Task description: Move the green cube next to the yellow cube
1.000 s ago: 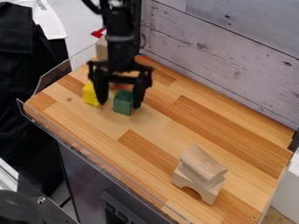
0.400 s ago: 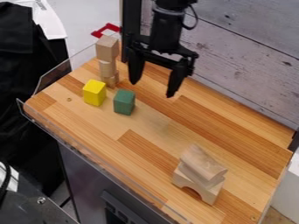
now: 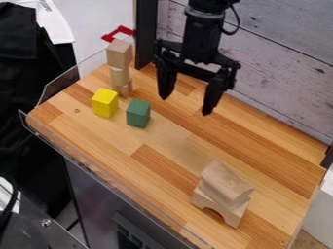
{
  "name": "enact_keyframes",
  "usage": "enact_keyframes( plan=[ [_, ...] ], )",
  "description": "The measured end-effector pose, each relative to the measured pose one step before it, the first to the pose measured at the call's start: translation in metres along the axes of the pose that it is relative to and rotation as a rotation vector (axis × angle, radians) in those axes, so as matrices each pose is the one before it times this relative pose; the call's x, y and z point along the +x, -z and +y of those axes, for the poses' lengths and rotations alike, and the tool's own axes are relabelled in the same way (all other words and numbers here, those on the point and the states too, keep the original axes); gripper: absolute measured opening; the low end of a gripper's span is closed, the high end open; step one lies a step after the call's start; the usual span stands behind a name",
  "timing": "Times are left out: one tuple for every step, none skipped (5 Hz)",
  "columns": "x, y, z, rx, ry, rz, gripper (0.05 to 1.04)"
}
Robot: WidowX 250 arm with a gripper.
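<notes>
Imo the green cube [image 3: 138, 114] sits near enough the yellow cube [image 3: 104, 103], so with your hand [image 3: 185, 105] wide, just park clear of the block stack [image 3: 120, 70].

Wooden tabletop [image 3: 267, 158], yellow cube [image 3: 104, 103], green cube [image 3: 137, 115] near it, tower of pale blocks [image 3: 120, 61], arched wooden block [image 3: 207, 197]

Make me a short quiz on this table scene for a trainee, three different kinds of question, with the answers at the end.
1. True or false: the gripper is holding the green cube.
2. Which color is the cube standing beside the green one?
A. Blue
B. Yellow
C. Red
3. Fill in the blank: toward the lower right of the view, a wooden block rests on a wooden ____.

Key: 1 false; 2 B; 3 arch.
</notes>
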State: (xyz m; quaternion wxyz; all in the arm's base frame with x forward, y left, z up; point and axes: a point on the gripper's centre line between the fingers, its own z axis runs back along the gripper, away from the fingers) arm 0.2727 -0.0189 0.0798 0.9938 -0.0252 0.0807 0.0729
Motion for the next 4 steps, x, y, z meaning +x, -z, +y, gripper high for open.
enact_keyframes(
  plan=[
    [-0.00851,0.00100,-0.00481,-0.0002,0.0125,-0.0156,1.001],
    [-0.00730,0.00810,-0.00611,0.0027,0.0131,0.0029,1.001],
    [-0.00442,0.00567,-0.00848,0.0048,0.0251,0.0015,1.001],
    [-0.00402,0.00452,-0.00933,-0.0056,0.0178,0.0018,1.000]
  ],
)
